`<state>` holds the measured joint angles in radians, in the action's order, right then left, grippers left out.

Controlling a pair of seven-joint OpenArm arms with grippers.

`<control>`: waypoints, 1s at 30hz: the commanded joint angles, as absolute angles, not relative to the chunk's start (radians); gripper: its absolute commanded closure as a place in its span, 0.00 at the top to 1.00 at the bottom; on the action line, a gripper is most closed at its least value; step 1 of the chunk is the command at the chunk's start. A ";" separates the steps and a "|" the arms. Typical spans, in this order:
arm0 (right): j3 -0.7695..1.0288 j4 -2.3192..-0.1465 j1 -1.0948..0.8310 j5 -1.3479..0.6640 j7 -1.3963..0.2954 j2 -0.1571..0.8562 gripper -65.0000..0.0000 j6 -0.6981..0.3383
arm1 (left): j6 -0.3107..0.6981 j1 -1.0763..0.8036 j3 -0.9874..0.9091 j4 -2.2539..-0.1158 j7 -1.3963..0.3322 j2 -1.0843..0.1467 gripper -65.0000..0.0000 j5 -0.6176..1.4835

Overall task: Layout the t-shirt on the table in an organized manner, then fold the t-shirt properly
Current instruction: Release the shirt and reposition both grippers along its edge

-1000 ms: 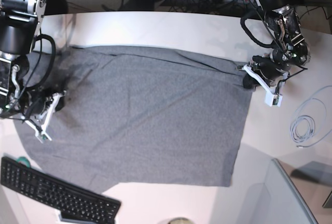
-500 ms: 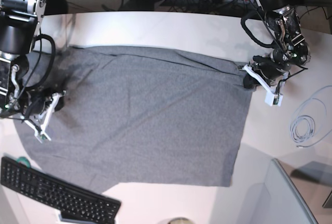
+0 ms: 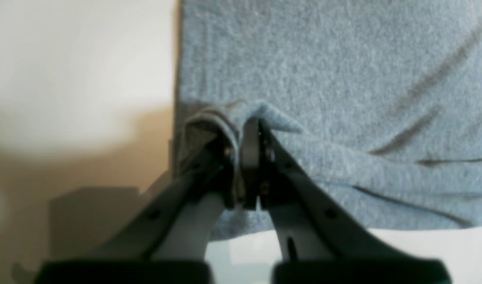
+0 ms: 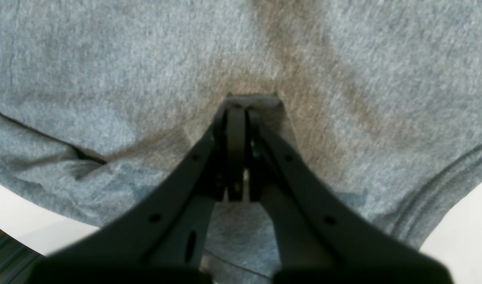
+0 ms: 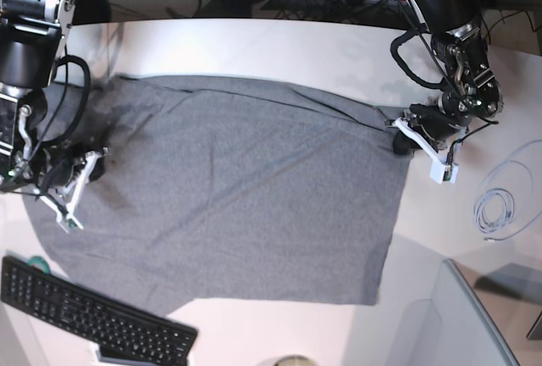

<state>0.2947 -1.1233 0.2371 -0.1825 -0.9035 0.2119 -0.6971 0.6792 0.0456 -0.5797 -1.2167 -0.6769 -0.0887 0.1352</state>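
Left arm (image 5: 423, 141) shifted, pinching t-shirt (image 5: 237, 196) edge

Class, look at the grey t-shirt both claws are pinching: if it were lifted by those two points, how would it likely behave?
The t-shirt would probably sag between the grips: it already bunches at the left claw. It likely lifts easily, being thin knit lying flat on the table. Creases near the right claw suggest it drags rather than slides.

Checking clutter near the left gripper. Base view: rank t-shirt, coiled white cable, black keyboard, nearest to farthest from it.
From the left gripper:
1. t-shirt: its edge is pinched in the shut jaws.
2. coiled white cable: on the table's right side, past the shirt.
3. black keyboard: far bottom-left corner.
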 commanded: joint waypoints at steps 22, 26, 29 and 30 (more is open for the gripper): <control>0.688 -1.595 0.042 -0.199 -0.898 0.105 0.62 -0.698 | 0.687 0.022 -0.676 -1.415 -0.621 -0.093 1.00 0.186; 0.837 -1.682 -0.035 -0.199 -0.898 0.053 0.62 -0.698 | 0.688 -0.088 -0.719 -1.550 -0.624 -0.096 1.00 0.321; 0.914 -1.699 -0.076 -0.199 -0.897 0.044 0.62 -0.698 | 0.688 -0.186 -0.719 -1.592 -0.618 -0.097 1.00 0.355; 0.937 -1.699 -0.084 -0.200 -0.897 0.044 0.62 -0.698 | 0.690 -0.213 -0.720 -1.592 -0.616 -0.097 1.00 0.355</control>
<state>0.9375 -1.6802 -0.0891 -0.1856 -0.9146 0.0307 -0.6971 0.6834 -0.2230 -0.7151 -1.5703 -0.6430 -0.0799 0.3336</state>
